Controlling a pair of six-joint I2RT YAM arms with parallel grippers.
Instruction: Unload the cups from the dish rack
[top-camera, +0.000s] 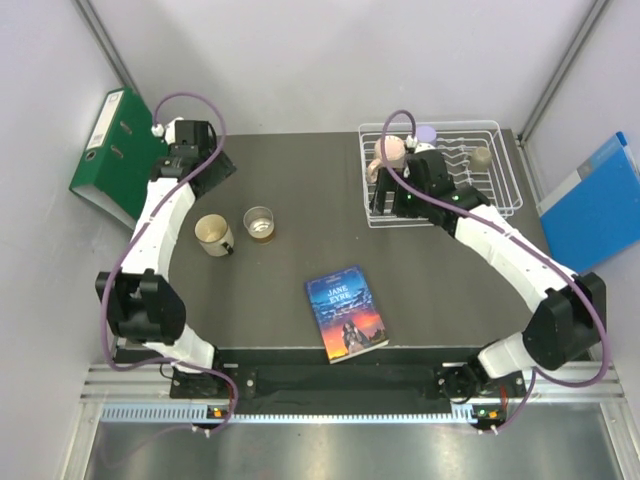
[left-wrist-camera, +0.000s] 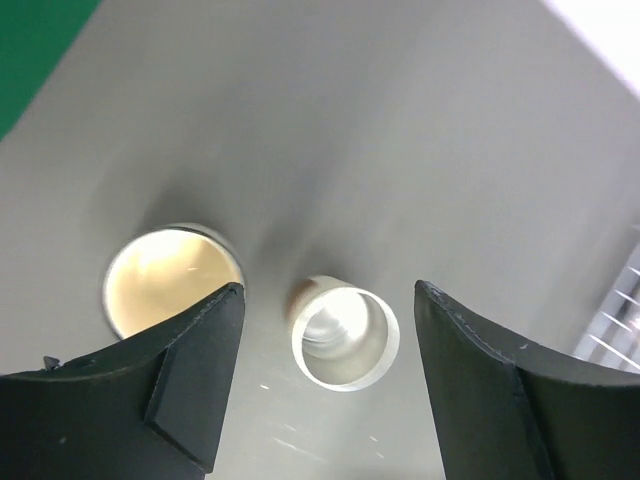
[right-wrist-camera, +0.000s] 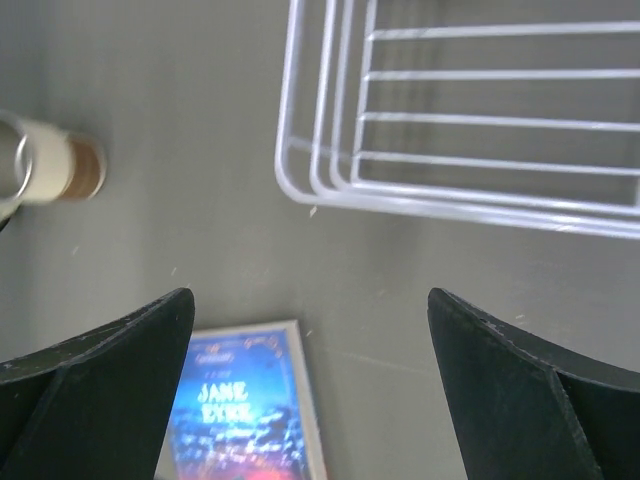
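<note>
The white wire dish rack (top-camera: 470, 124) stands at the back right. It holds a salmon-pink cup (top-camera: 390, 150), a lilac tumbler (top-camera: 427, 133) and a beige-olive mug (top-camera: 481, 157). A pale mug (top-camera: 213, 235) and a small translucent cup (top-camera: 259, 223) stand on the table at the left. My left gripper (top-camera: 205, 165) hangs open high above them. In its wrist view the translucent cup (left-wrist-camera: 345, 333) lies between the fingers and the mug (left-wrist-camera: 170, 275) beside it. My right gripper (top-camera: 392, 195) is open over the rack's front-left corner (right-wrist-camera: 330, 185) with nothing between its fingers.
A paperback book (top-camera: 346, 313) lies near the front middle, well in front of my right gripper (right-wrist-camera: 245, 410). A green binder (top-camera: 115, 155) leans at the back left and a blue folder (top-camera: 600, 200) at the right wall.
</note>
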